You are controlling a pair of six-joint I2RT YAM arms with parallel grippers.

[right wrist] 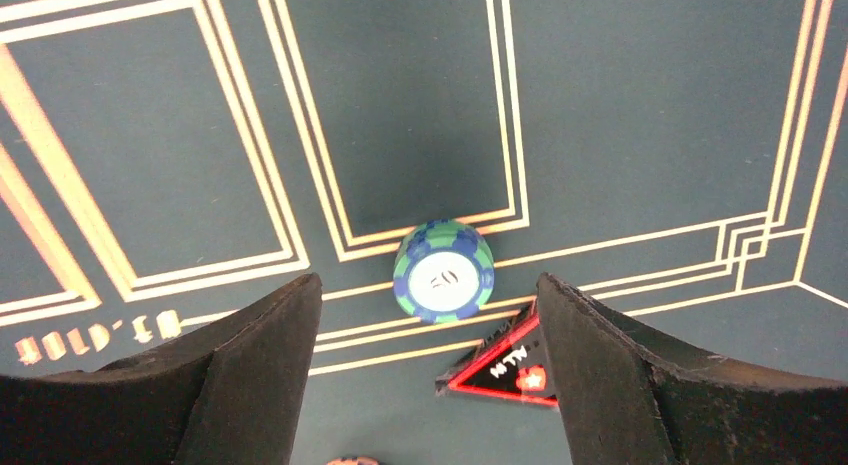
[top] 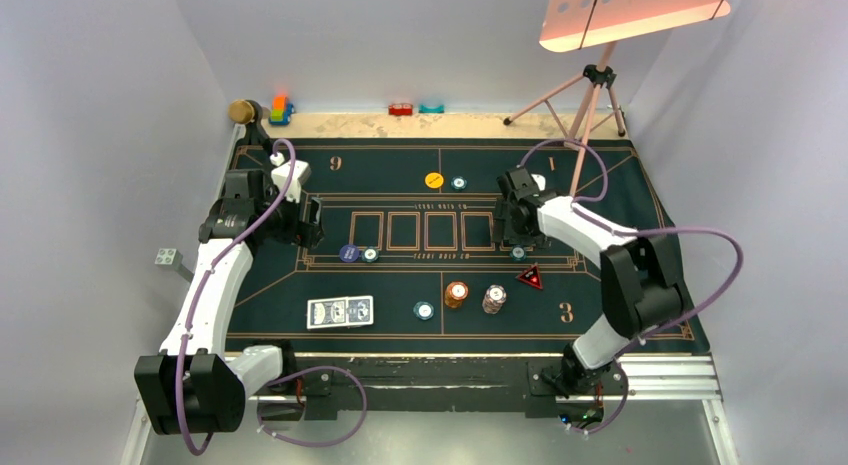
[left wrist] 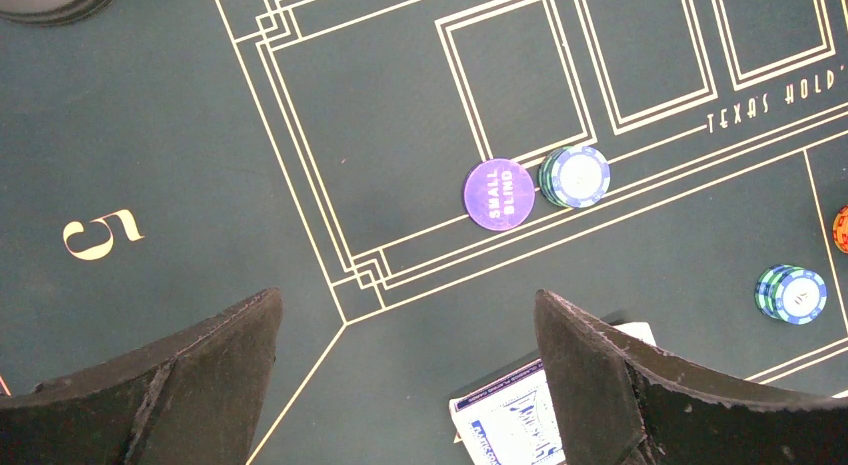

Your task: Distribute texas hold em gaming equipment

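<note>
My left gripper (top: 313, 225) is open and empty above the mat; in its wrist view (left wrist: 408, 300) a purple small-blind disc (left wrist: 497, 194) touches a teal chip stack (left wrist: 575, 176), with blue-backed cards (left wrist: 505, 420) under the right finger. My right gripper (top: 513, 230) is open and empty over a teal chip stack (right wrist: 444, 270), with the red triangular marker (right wrist: 505, 363) beside its right finger. From above I see the cards (top: 340, 311), a teal chip (top: 424, 310), an orange stack (top: 456, 294), a white-brown stack (top: 494, 299), the marker (top: 530, 278) and the yellow button (top: 434, 180).
The dark green felt mat (top: 620, 195) covers the table. Toy blocks (top: 280, 109) and a brown ball (top: 243, 111) lie along the back edge. A tripod (top: 592, 95) stands at the back right. A grey block (top: 166, 257) sits off the mat's left side.
</note>
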